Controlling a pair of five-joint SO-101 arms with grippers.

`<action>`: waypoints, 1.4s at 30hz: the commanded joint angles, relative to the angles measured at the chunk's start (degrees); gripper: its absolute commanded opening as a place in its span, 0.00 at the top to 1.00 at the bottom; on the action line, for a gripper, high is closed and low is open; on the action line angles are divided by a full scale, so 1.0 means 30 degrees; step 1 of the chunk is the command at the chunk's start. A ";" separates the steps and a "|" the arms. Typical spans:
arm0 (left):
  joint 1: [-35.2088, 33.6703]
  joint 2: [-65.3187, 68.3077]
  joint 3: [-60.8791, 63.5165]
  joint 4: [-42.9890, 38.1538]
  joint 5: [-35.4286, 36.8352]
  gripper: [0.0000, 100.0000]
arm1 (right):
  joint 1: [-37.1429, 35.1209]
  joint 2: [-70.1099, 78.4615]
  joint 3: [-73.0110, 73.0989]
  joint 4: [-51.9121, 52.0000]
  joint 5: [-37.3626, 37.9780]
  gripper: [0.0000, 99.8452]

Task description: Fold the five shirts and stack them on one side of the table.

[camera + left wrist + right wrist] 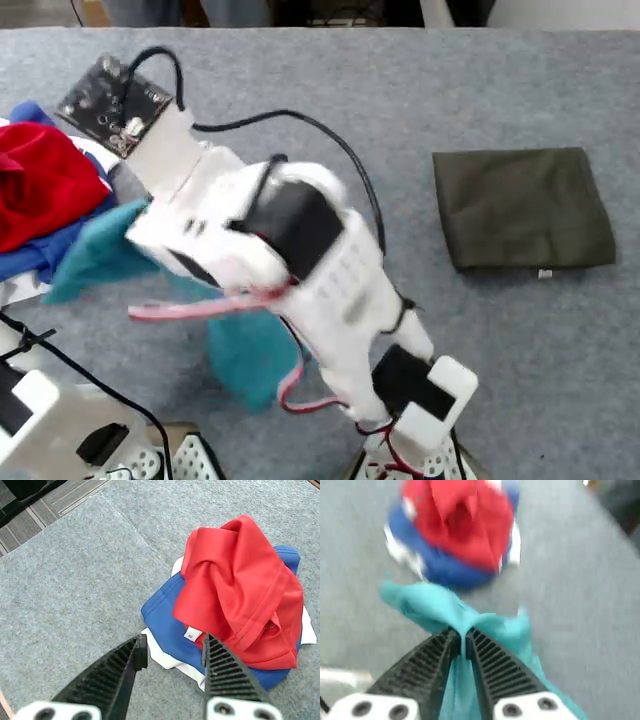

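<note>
Our right gripper (pixel 461 635) pinches a fold of the teal shirt (pixel 425 602), jaws nearly together; the left gripper (pixel 172 647) holds nothing, jaws half open, facing the pile (pixel 235 590) at 9 o'clock. The pinch is thin: the shirt may slip, or drag the pile along.

High view looks down — wrist views (nearer) apparently share the shirt pile (pixel 235 590).
</note>
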 commanded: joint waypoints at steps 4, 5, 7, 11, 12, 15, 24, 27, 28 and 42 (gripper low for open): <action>-0.0073 -0.0586 0.0015 -0.0234 0.0000 0.80 | 0.1172 -0.0073 -0.3971 -0.3487 -0.1934 0.99; -0.0073 -0.0586 0.0015 -0.0234 0.0029 0.80 | 0.1905 -0.0044 -0.3531 -0.3546 -0.2344 0.99; -0.0073 -0.0586 0.0015 -0.0234 0.0029 0.80 | 0.3839 0.0220 -0.2242 -0.3516 -0.3458 0.99; -0.0073 -0.0615 0.0015 -0.0205 0.0029 0.80 | 0.8381 0.1187 0.1245 -0.2784 -0.4659 0.99; -0.0073 -0.0615 0.0015 -0.0205 0.0029 0.80 | 0.9436 0.1480 0.2242 -0.2549 -0.4601 0.99; -0.0103 -0.0615 0.0015 -0.0205 -0.0029 0.80 | 1.2220 0.2359 0.4996 -0.1817 -0.3692 0.99; 0.0044 -0.0615 0.0015 -0.0205 0.0000 0.80 | 1.8051 0.3414 1.1853 0.0821 0.2725 0.99; 0.0278 -0.0615 0.0015 -0.0176 0.0000 0.80 | 1.9927 0.3414 1.4579 0.0879 0.4689 0.99; 0.0571 -0.0615 0.0015 -0.0117 -0.0029 0.80 | 2.0454 0.3326 1.5604 0.0879 0.5363 0.99; 0.3414 -0.0615 0.0015 -0.0088 0.0000 0.80 | 2.5084 0.3267 2.6330 0.0879 1.2425 0.97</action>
